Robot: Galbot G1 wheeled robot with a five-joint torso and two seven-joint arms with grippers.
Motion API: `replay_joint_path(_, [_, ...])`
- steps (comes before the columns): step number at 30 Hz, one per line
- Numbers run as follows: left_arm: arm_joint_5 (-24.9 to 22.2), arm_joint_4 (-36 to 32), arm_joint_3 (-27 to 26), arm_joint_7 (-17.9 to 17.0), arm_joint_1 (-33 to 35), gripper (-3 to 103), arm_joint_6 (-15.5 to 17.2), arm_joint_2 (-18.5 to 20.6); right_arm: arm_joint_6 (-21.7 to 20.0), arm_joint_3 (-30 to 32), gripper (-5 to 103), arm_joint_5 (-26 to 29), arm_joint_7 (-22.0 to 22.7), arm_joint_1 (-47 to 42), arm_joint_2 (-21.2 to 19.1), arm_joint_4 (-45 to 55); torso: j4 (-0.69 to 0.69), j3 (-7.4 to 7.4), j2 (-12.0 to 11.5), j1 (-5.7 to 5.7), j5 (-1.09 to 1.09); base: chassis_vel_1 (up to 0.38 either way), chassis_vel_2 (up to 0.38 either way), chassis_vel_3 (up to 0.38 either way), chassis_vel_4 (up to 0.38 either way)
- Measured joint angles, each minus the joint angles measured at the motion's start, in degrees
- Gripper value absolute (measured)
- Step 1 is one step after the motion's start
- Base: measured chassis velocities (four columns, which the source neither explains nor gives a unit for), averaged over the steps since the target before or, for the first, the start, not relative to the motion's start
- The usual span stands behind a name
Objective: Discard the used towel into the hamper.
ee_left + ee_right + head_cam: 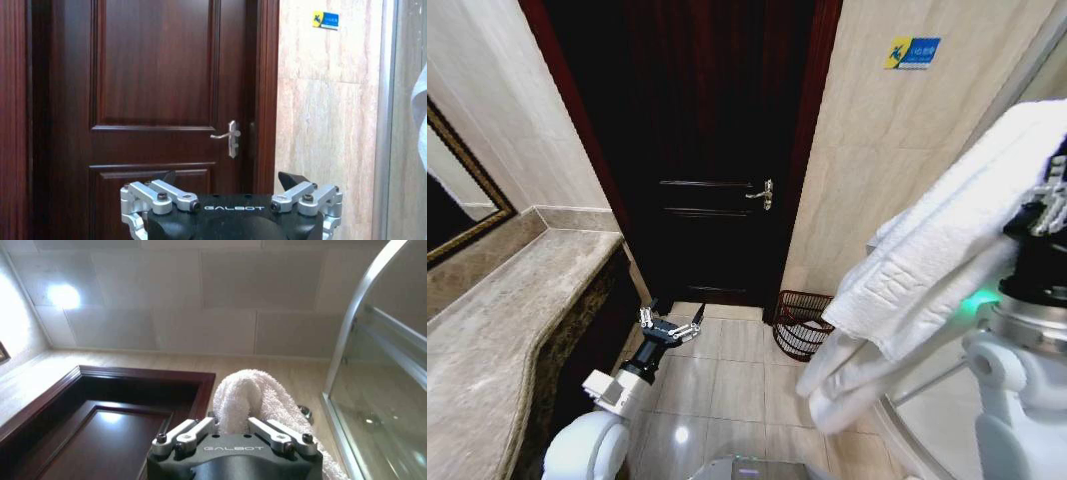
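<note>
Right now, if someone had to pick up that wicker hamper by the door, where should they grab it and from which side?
Probably by its top rim, from above. The hamper stands upright on the floor tiles with its mouth open, backed into the corner between the door and the wall. The rim's front edge faces the room, so fingers could likely straddle it there, one inside, one outside.

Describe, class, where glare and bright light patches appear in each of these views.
Head view: a glare spot on the floor tiles near the left gripper. Right wrist view: a bright patch on the ceiling at the upper left. Left wrist view: soft sheen on the door.
</note>
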Motion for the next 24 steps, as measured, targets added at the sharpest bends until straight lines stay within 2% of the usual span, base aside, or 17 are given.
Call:
replay_joint_path(3, [0.0,0.0,0.0,0.0,0.0,100,0.0,0.0,-0.1,-2.7,7,-1.1,-0.9,2.6,1.5,-2.5,0.0,0.0,0.0,0.0,0.06,-0.01,0.007,0.007,-0.018])
replay_joint_path(7, [0.0,0.0,0.0,0.0,0.0,100,0.0,0.0,-0.8,-5.3,7,-2.4,-1.4,4.4,2.5,-2.8,0.01,-0.01,0.0,-0.01,0.0,-0.065,0.049,0.046,-0.055])
replay_joint_path(15, [0.0,0.0,0.0,0.0,0.0,100,0.0,0.0,-3.4,-9.4,7,-2.4,-1.5,8.8,1.4,-2.9,0.01,0.0,0.0,0.0,0.02,-0.151,0.161,0.154,-0.148])
replay_joint_path(19, [0.0,0.0,0.0,0.0,0.0,100,0.0,0.0,-1.4,-9.2,7,-1.2,-3.7,10.4,0.7,-4.7,0.01,0.0,0.0,0.03,0.03,-0.196,0.214,0.189,-0.219])
replay_joint_path(24, [0.0,0.0,0.0,0.0,0.0,100,0.0,0.0,-0.9,-9.3,7,-0.8,-3.9,12.5,0.5,-5.7,0.01,0.03,0.0,0.09,0.06,-0.178,0.167,0.113,-0.127])
